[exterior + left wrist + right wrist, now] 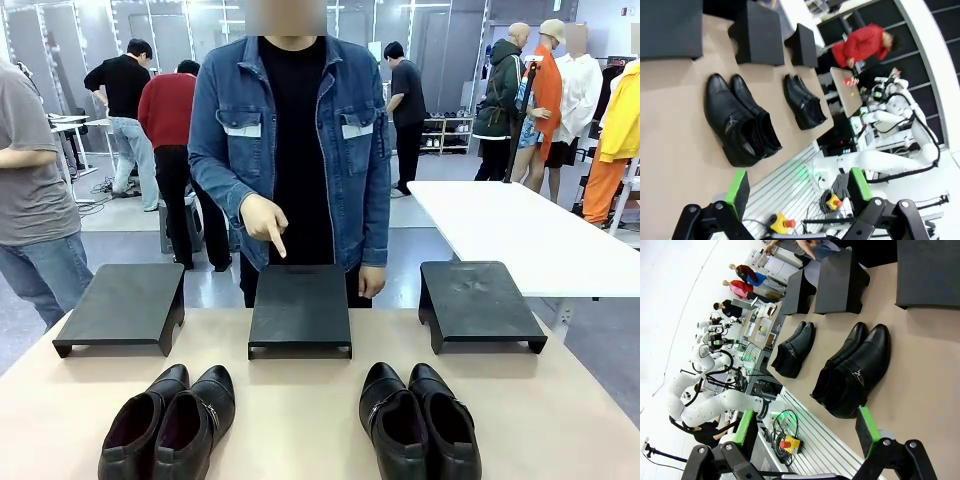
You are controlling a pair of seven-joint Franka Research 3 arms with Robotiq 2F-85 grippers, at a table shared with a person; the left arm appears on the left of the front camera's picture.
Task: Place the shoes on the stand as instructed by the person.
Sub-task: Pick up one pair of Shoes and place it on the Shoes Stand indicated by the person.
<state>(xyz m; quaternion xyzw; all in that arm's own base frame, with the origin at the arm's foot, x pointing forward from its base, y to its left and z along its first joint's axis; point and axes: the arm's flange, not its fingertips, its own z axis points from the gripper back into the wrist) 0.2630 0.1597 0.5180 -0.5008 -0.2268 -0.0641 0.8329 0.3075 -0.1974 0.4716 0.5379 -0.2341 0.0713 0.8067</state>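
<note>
Beige tabletop [296, 425] bears three low matte-black stands in a row: the left stand [122, 305] at nine o'clock, the middle stand [300, 308] at centre and the right stand [480, 302] at three. One pair of glossy black leather dress shoes [170, 425] sits at seven o'clock, and the second pair [420, 422] sits at five. The person in a blue denim jacket [345, 150] points one hand [263, 218] down at the middle stand. The left gripper [799, 186] and the right gripper [806, 427] both gape wide and hold nothing.

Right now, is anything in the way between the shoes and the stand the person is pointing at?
Nothing visible is. The middle stand has a bare top, and only bare table lies between it and the left pair and the right pair. The person's hand points down toward its far edge.
</note>
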